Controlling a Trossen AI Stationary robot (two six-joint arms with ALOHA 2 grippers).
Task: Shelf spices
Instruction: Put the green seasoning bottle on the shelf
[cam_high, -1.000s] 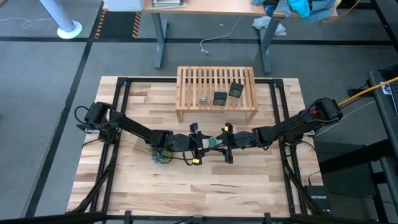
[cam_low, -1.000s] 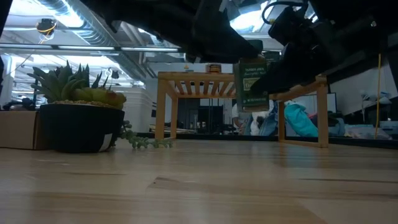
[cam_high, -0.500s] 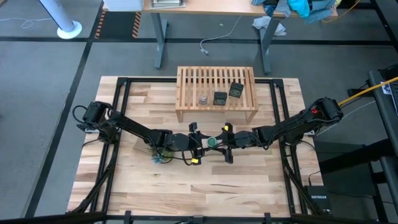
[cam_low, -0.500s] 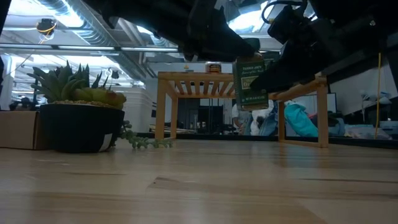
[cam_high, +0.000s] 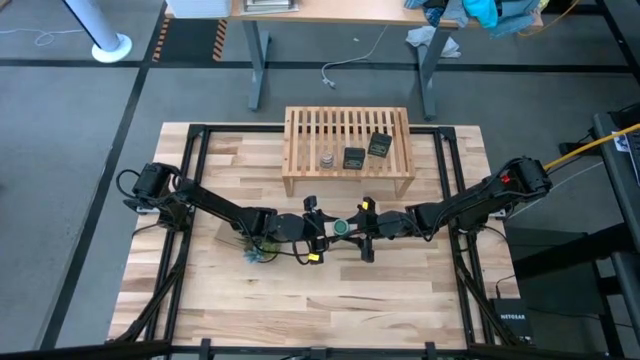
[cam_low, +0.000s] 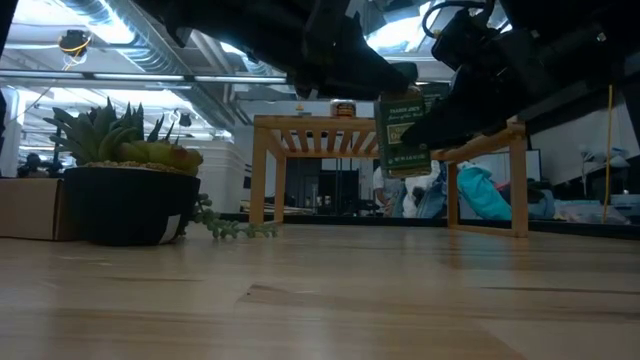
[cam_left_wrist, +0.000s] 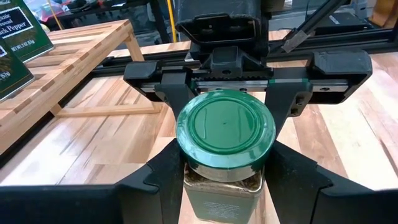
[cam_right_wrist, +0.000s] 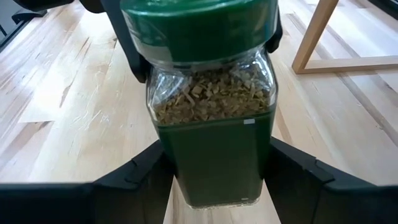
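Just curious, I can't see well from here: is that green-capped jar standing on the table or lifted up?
Lifted. In the low view the green-capped jar hangs upright, clear of the tabletop, between the left gripper and right gripper.

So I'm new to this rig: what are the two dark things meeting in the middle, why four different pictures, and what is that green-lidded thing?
The dark things are two robot arms, each ending in a two-finger gripper. One picture looks straight down on the table, one looks level across it, and two come from cameras on the arms' wrists.

The left gripper and the right gripper meet in front of the shelf, both closed on the same green-capped jar. The low view shows that jar held clear above the table; it looks like a handover between the arms.

Three spices already stand on the shelf: two dark tins and a tiny pale jar. A potted plant sits on the table, under the left arm.
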